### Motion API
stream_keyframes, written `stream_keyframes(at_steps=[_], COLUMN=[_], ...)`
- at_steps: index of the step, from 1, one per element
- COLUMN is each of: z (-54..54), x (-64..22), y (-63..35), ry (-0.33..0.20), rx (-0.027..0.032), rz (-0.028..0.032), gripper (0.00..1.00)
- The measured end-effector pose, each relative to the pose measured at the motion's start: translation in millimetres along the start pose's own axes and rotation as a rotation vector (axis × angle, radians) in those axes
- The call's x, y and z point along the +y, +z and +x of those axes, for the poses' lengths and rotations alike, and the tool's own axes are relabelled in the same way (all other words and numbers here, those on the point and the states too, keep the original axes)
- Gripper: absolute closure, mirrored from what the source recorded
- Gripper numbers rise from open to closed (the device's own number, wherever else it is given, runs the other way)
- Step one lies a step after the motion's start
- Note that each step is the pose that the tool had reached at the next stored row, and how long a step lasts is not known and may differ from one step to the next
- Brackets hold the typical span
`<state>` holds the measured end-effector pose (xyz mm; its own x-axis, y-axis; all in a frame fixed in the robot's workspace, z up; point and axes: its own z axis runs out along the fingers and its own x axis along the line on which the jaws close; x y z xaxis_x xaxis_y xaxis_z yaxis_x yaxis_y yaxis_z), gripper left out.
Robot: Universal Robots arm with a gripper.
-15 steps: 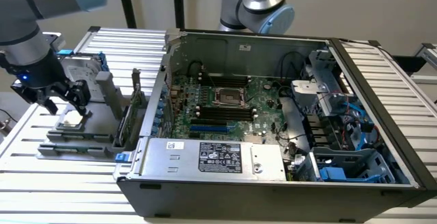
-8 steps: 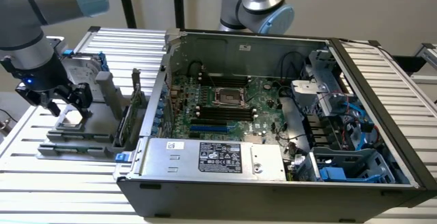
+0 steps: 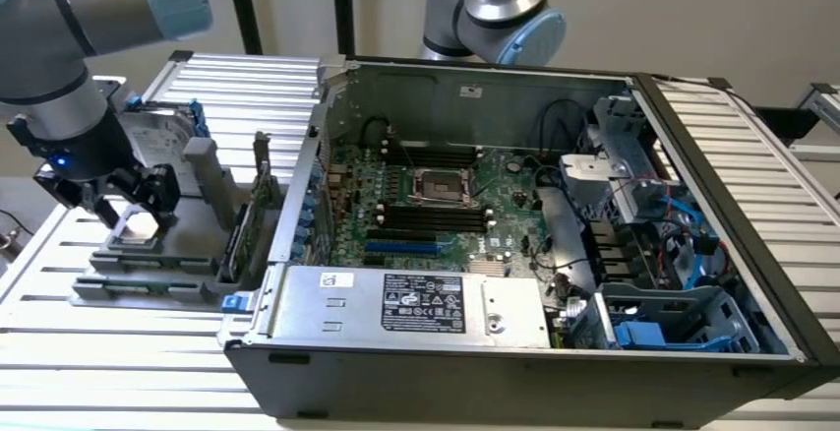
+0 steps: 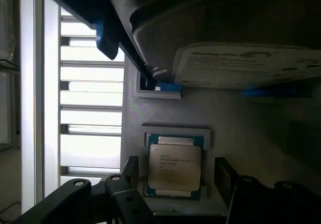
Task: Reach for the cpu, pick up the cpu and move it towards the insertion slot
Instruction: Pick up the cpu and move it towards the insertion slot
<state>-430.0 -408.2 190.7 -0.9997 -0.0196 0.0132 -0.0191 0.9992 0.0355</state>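
Note:
The cpu (image 3: 134, 231) (image 4: 174, 168) is a small silvery square chip lying flat in a grey holder (image 3: 145, 264) on the exterior view's left, outside the computer case. My gripper (image 3: 129, 213) (image 4: 178, 176) is open and low over it. One dark finger (image 4: 131, 173) stands on one side of the chip and the other finger (image 4: 224, 178) on the opposite side, each with a small gap to the chip's edge. The insertion slot (image 3: 443, 186), a shiny metal frame with a dark centre, sits on the green board inside the open case, well to the exterior view's right of the gripper.
A silver hard drive (image 3: 160, 134) (image 4: 241, 63) with blue brackets stands just behind the cpu on the holder. A green card stands upright at the holder's right end, beside the case wall (image 3: 299, 205). A second arm (image 3: 493, 13) rises behind the case. Long black memory slots (image 3: 427, 216) flank the socket.

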Motion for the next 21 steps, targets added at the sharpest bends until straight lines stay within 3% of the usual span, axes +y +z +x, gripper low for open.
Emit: stream_keyframes(at_steps=[5,12,21], z=[0.0,0.0,-0.1], x=[-0.1,0.6,3.0], y=[2.9,4.6,5.2], ry=[0.0,0.002,0.007], rx=[0.0005,0.0016,0.0042], rz=[0.0044,0.0154,0.0167], gripper=[0.29,0.29,0.29])
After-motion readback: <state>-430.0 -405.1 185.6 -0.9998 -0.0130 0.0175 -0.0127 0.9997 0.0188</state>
